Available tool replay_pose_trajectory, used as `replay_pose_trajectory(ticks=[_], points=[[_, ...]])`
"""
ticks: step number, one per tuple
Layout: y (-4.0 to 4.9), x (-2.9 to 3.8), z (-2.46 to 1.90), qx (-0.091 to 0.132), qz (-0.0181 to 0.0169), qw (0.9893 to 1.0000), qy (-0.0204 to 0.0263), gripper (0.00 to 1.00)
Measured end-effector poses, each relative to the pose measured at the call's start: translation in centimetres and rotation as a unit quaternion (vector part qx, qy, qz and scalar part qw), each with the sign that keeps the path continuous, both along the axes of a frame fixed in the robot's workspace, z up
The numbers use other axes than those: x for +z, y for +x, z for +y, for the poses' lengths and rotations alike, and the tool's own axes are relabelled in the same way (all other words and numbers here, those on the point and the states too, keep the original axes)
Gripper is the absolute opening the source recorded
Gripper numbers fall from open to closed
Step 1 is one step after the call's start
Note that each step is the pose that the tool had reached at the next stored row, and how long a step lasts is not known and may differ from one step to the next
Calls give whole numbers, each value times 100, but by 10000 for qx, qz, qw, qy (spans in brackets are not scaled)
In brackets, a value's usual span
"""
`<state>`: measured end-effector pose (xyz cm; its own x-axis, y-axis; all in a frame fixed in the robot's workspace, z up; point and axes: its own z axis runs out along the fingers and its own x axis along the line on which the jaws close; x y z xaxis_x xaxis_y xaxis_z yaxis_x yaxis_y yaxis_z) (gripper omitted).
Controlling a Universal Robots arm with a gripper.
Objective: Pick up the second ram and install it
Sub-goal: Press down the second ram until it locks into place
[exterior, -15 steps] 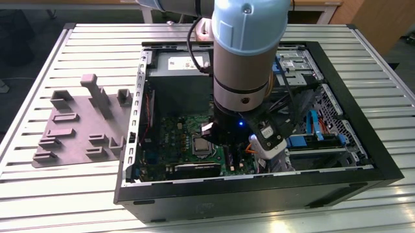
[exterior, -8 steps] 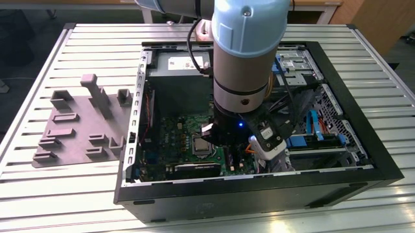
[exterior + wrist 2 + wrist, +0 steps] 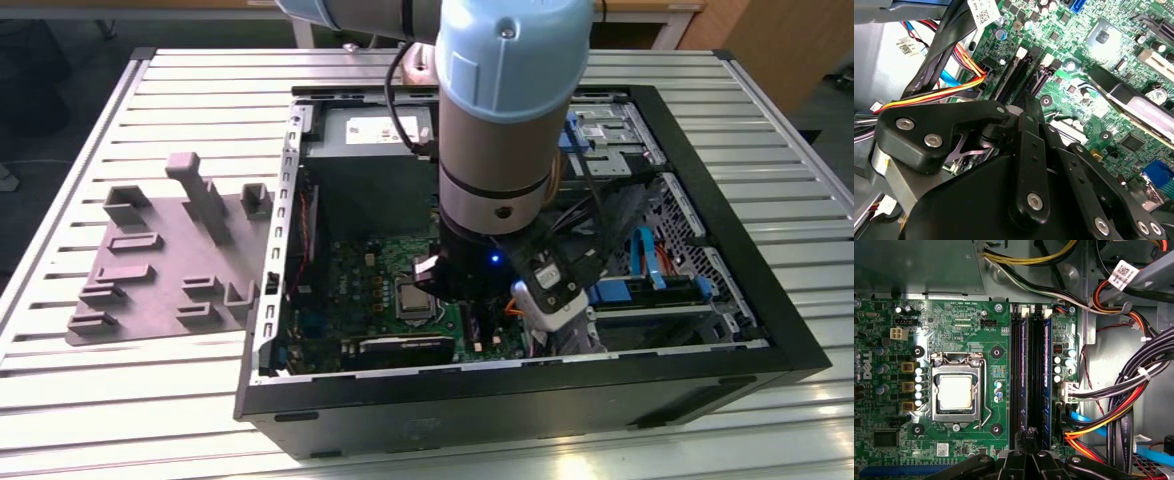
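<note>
While the arm reaches down into the open PC case, we see the gripper low over the green board, at one end of the long black slots. In both wrist views its jaws look drawn together to a narrow tip w/ nothing visible between them, so it seems to grip nothing. Two dark sticks stand upright in the slots. The one nearest the tip we take as the second ram, seated along its slot, but we can't tell if it's fully latched. Other stick sits nearer the cable bundle. CPU socket lies on the opp. side. Grey tray rests on the table, outside the case, at the exterior view's left.
</note>
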<state>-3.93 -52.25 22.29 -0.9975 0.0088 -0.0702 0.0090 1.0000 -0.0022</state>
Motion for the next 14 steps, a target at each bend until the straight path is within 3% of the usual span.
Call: replay_pose_trajectory(ticks=[14], points=[[0, -58, 0, 0, 0, 10000, -1, 11]])
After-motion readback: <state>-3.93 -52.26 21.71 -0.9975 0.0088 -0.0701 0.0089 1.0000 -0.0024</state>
